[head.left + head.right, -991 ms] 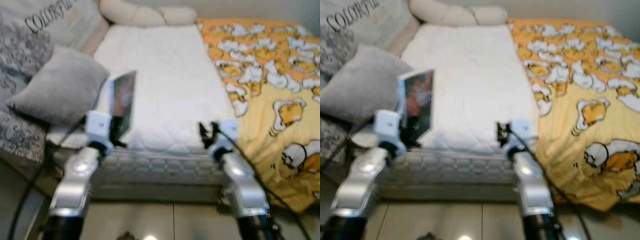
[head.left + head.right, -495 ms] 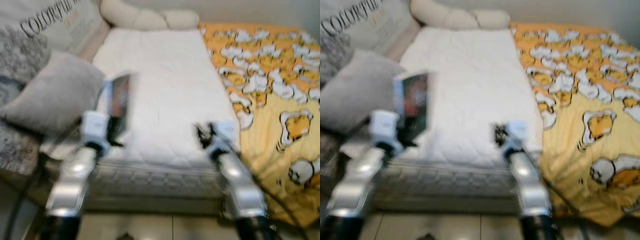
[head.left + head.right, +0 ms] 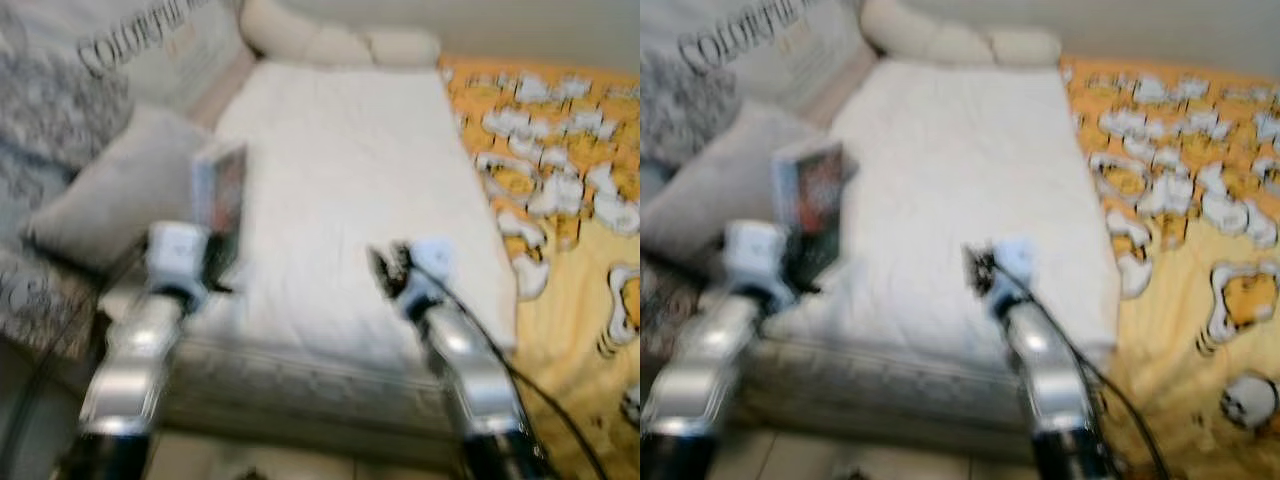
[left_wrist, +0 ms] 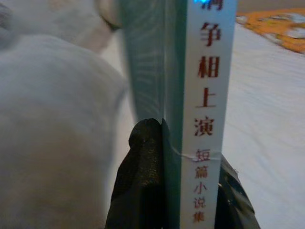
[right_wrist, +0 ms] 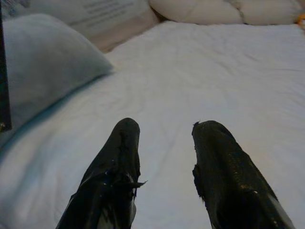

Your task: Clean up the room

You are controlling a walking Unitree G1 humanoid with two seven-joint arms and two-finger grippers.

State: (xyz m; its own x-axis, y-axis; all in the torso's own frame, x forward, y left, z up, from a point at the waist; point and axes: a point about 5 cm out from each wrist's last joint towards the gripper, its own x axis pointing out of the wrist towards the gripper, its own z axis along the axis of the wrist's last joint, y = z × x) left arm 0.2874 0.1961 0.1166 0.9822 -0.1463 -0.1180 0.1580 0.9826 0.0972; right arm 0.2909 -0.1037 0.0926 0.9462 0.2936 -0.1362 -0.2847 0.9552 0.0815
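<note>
At the far left a grey-patterned cushion (image 3: 45, 110) printed with the word "COLORFUL" leans against the side of the bed (image 3: 350, 200), and a plain grey pillow (image 3: 115, 190) lies in front of it at the mattress edge. The head views are blurred. Just right of the pillow the left gripper (image 4: 174, 176) holds a book (image 3: 222, 195) upright above the bed's near left corner; in the left wrist view its two black fingers (image 4: 143, 181) clamp the lower edge on either side of the white spine, which carries red Chinese characters. The mattress is covered by a white quilted sheet, with cream pillows (image 3: 335, 42) at its head against the wall. The right gripper (image 5: 164, 143) hovers over the near middle of the white sheet, its fingers (image 5: 119, 171) parted with a narrow gap and holding nothing. To the right, a yellow blanket (image 3: 570, 200) with white cartoon figures covers the bed's right side and hangs over its edge.
</note>
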